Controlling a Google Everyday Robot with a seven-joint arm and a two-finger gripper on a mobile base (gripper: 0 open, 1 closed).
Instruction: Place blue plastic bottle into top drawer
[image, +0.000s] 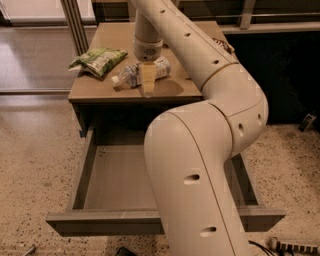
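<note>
The blue plastic bottle (131, 75) lies on its side on the wooden table top (185, 87), white cap pointing left. My gripper (147, 79) hangs straight down from the arm and sits over the middle of the bottle, at table height. The top drawer (107, 180) is pulled out below the table, its bare floor showing on the left. The arm's thick links cover the drawer's middle and right part.
A green snack bag (98, 59) lies on the table left of the bottle. A corner of another bag (226, 46) shows behind the arm at the right. Metal posts (75, 25) stand behind the table at the left. The floor around is speckled.
</note>
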